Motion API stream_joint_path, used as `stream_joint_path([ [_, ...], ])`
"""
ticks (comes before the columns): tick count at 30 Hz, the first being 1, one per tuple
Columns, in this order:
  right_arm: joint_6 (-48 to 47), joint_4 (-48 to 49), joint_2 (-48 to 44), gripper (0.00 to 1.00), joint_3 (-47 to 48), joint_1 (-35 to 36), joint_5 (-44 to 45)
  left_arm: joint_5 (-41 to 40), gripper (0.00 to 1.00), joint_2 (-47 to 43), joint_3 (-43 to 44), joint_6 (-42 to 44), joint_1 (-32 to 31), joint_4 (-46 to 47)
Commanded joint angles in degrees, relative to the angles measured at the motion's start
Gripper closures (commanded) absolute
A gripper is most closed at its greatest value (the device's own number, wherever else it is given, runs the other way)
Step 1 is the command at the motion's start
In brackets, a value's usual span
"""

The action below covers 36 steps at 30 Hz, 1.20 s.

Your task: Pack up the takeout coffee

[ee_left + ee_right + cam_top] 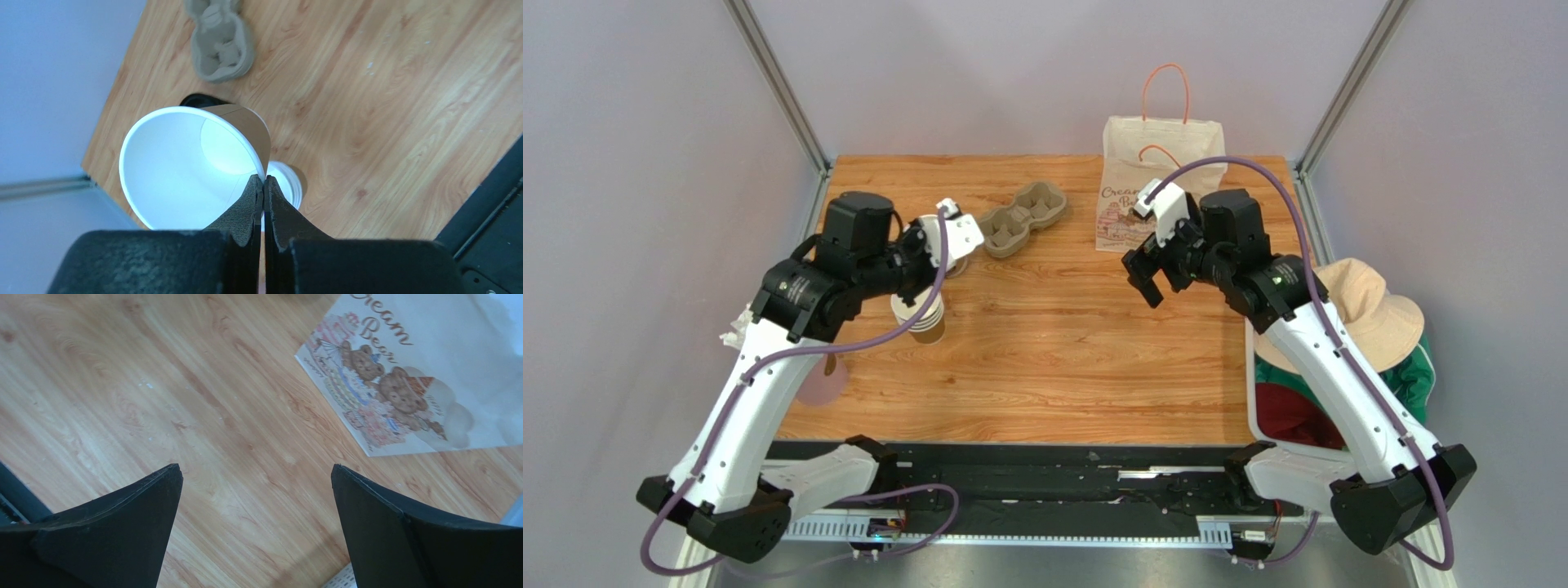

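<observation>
Left tool [264, 184] is pressed together on the thin wall of a lidless kraft-brown paper cup with a white inside [178, 171]. It pinches the cup at the rim, one finger inside and one outside. The cup hangs tilted above the wooden table [399, 92] near its left edge. Just beneath it stands a stack of like brown cups [287, 184]. Something round and black [197, 98], probably plastic lids, shows past the cup toward the far edge, and farther on lies a moulded pulp cup carrier [221, 40].

No lidded coffee shows in any view, so I judge the pinched cup to be the one that gets lidded and packed. To do this step well, lift straight off the stack so no second cup follows. Grip lightly so the rim does not crease, then set the cup upright on bare table.

Right tool [256, 470] hangs spread wide and empty over the table's right half. It is near the white paper bag with orange handles [430, 361] at the far edge, well apart from the cup.
</observation>
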Motion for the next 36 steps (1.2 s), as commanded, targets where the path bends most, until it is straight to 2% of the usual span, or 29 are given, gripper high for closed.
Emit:
stream_joint_path([
  [1, 3.0, 5.0, -2.4, 0.01, 3.3, -2.4, 9.1, -1.2, 1.0, 3.6, 2.8, -1.3, -6.8, -0.9],
  [6, 4.3, 7.0, -4.8, 0.01, 2.6, -8.3, 9.7, -3.3, 1.0, 10.6, 5.1, 0.3, -14.4, 0.7],
  [10, 5.3, 7.9, -6.3, 0.01, 2.2, -11.5, 9.7, -1.6, 1.0, 17.8, 7.1, 0.5, -18.7, 2.5],
  [14, 5.8, 8.8, -6.9, 0.01, 1.2, -13.5, 9.7, -0.1, 1.0, 24.3, 7.1, -0.2, -22.4, 8.0],
  [19, 6.1, 9.3, -6.8, 0.01, 0.5, -15.1, 9.5, 0.6, 1.0, 32.6, 6.0, -3.1, -24.3, 15.5],
  [25, 5.9, 9.8, -7.0, 0.01, -0.2, -15.8, 8.9, 2.4, 1.0, 37.3, 4.5, -6.9, -24.6, 22.9],
  [36, 5.9, 10.1, -6.4, 0.01, -1.2, -15.8, 7.0, 3.0, 1.0, 42.4, 1.9, -10.0, -25.9, 27.2],
])
